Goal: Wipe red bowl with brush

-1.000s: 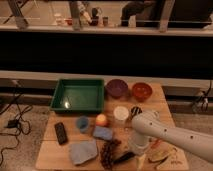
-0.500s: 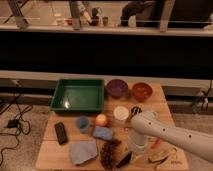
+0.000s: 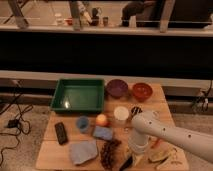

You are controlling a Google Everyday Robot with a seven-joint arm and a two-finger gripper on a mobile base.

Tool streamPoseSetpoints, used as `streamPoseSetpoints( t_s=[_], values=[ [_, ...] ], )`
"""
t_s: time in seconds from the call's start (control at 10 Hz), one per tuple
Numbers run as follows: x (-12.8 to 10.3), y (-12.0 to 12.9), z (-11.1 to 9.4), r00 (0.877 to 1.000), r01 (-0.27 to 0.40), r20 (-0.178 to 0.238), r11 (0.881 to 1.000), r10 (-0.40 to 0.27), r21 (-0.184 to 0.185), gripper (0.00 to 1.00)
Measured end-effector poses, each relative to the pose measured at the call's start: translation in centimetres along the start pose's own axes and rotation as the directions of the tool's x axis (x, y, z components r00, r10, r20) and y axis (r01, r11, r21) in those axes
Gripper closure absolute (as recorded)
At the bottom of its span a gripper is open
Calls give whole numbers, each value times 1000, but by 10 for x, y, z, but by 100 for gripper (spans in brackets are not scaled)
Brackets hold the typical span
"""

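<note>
Wooden table below a dark counter carries a green tray, 1 purple bowl and, just right of it at the far edge, the red bowl. At the near edge the white arm points down. Its gripper is clenched right by the brush, well apart from the red bowl; whether it grips the dark handle cannot be told.

High view down onto table
</note>
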Motion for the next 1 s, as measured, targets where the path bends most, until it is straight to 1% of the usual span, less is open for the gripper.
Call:
streamPoseSetpoints(
  t_s=[0.3,0.5,0.6,0.7,0.8,1.0],
  values=[
    [1,1,-2,1000,-2,2,1000,2,0,100],
    [6,2,-19,1000,-8,21,1000,8,25,100],
    [4,0,-41,1000,-2,25,999,1,48,100],
    [2,-2,-51,1000,8,15,998,-9,61,100],
    [0,-1,-58,1000,13,5,997,-14,72,100],
    [-1,-2,-58,1000,16,5,997,-16,74,100]
  ],
)
